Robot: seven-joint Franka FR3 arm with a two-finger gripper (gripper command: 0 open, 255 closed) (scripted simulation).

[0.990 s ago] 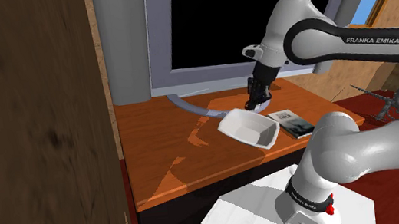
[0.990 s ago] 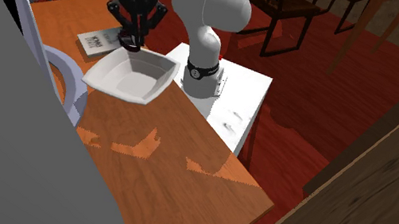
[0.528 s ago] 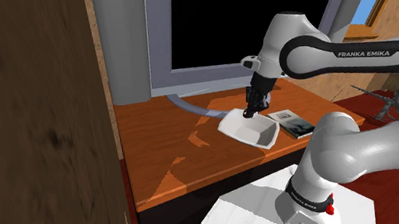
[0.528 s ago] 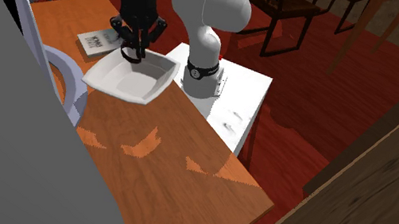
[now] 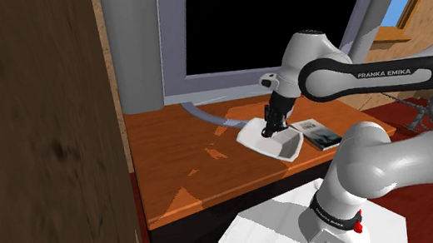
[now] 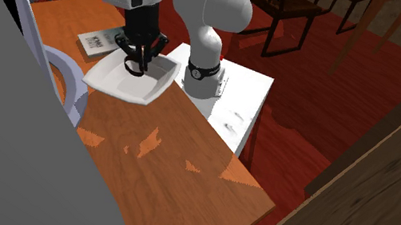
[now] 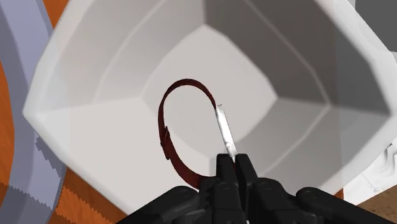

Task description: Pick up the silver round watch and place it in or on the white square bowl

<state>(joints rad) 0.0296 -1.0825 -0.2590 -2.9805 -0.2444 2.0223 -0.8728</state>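
Shoulder view: had the gripper [image 5: 272, 127] dipped into the white square bowl [image 5: 290, 146], which sat on the wooden desk [image 5: 169, 164]. Fingertips below rim level, toward the bowl's far side.

Second exterior view: showed the watch [image 6: 131, 70] hanging as a dark loop under the gripper [image 6: 135, 62], over the bowl's [image 6: 110, 83] inside. Touching the floor or not: couldn't tell. Booklet [image 6: 94, 41] lay just beyond the bowl, out of the way.

Wrist view: fingers pinched almost fully together on the watch's [image 7: 223, 132] thin silver case, seen edge-on. Dark red strap looped out to one side, over the bowl's [image 7: 121, 63] flat middle.

Looked like the release stage. Best done by easing a touch lower, opening wide in one go so the case dropped flat, not onto a sloped wall. Then straight up, keeping the fingers clear of the strap loop and the rim.
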